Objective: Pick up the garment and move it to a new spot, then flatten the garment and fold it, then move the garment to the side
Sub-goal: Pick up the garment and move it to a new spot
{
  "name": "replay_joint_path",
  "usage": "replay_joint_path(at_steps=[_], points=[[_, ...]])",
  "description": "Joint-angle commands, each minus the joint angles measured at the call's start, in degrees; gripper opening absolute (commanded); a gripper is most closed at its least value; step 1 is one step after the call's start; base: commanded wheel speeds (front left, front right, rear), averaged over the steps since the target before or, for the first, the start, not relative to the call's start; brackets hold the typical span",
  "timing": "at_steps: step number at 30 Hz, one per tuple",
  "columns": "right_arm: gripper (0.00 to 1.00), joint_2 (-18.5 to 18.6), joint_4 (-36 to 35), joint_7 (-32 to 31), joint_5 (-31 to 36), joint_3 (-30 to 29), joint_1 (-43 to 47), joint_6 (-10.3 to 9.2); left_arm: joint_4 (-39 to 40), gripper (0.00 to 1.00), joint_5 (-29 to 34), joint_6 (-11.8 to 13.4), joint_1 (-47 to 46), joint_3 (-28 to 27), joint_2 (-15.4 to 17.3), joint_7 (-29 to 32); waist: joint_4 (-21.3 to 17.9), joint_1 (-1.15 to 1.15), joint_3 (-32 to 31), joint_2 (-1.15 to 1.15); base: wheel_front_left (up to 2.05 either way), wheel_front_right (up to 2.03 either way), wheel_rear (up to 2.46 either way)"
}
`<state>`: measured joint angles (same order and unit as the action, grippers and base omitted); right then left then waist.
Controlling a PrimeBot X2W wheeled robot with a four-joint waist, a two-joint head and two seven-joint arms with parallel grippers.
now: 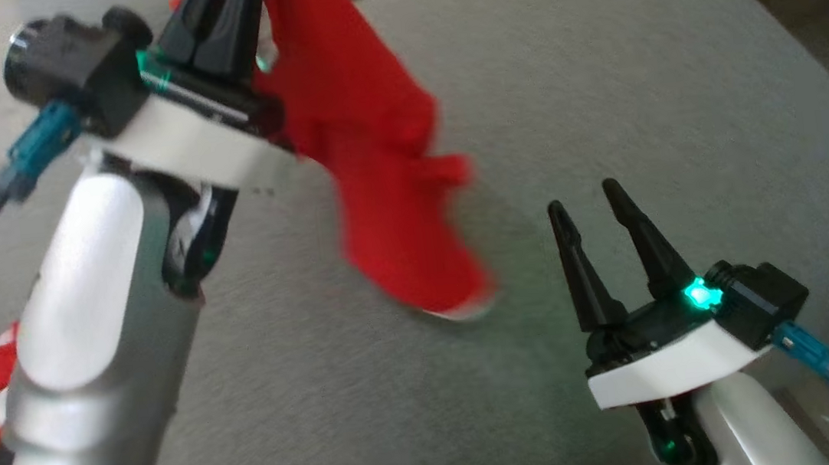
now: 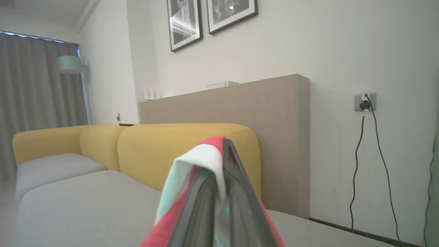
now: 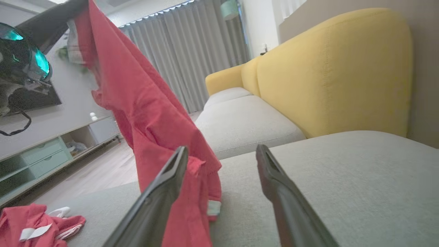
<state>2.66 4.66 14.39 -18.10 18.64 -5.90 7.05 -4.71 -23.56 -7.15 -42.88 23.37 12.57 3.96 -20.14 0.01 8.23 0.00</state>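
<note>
I am watching the left gripper at the upper left of the head view, where its two dark fingers are pressing together and pinching the top of the red garment. In the left wrist view the same fingers are lying flat against each other, with a red and pale fold of cloth wrapping over their tips. The garment is hanging from that pinch, running down toward the middle of the head frame. Its lowest corner, showing a pale edge, is reaching about as low as the grey seat cushion, though I cannot tell whether it is touching.

The right gripper is sitting at the lower right of the head view with its fingers spread wide and nothing between them. In the right wrist view the hanging cloth is falling just behind the left-hand finger, and the yellow backrest is rising at the upper right.

A red heap with white trim is lying at the lower left of that frame, well apart from the hanging piece.
</note>
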Motion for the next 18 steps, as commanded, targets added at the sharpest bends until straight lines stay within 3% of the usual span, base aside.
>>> replay_joint_path(at_steps=[1,10,11,12,13,14,18], points=[[1.00,0.2,-2.4,0.6,-0.7,1.7,-2.4,0.44,0.9,0.00,0.6,-0.3,-4.7,-1.7,1.8,0.2,-4.5,-0.01,3.3,0.00,0.00,0.00,0.00],[1.00,0.2,-4.4,0.6,-3.7,5.9,-3.1,0.44,-10.5,0.00,1.2,-0.3,-11.4,5.7,0.4,-1.7,-11.3,-0.01,7.3,0.00,0.00,0.00,0.00],[1.00,0.2,-4.5,0.6,-3.9,6.0,-3.1,0.44,-11.4,0.09,0.7,-0.3,-11.8,6.9,-0.1,-2.1,-11.5,-0.01,7.5,0.00,0.00,0.00,0.00],[1.00,0.2,-4.5,0.6,-4.0,6.1,-3.2,0.44,-12.1,0.49,0.3,-0.3,-12.2,8.2,-0.6,-2.7,-11.7,-0.01,7.6,0.00,0.00,0.00,0.00],[1.00,0.2,-4.5,0.6,-4.1,6.2,-3.2,0.44,-12.8,0.96,-0.2,-0.3,-12.6,9.2,-1.0,-3.4,-11.8,-0.01,7.7,0.00,0.00,0.00,0.00],[1.00,0.2,-4.5,0.6,-4.2,6.2,-3.2,0.44,-13.5,1.00,-0.6,-0.3,-13.0,10.4,-1.3,-4.0,-11.9,-0.01,7.7,0.00,0.00,0.00,0.00],[1.00,0.2,-4.4,0.6,-4.4,6.5,-3.2,0.44,-15.3,1.00,-2.0,-0.3,-14.1,13.4,-1.5,-5.0,-11.8,-0.01,7.7,0.00,0.00,0.00,0.00]])
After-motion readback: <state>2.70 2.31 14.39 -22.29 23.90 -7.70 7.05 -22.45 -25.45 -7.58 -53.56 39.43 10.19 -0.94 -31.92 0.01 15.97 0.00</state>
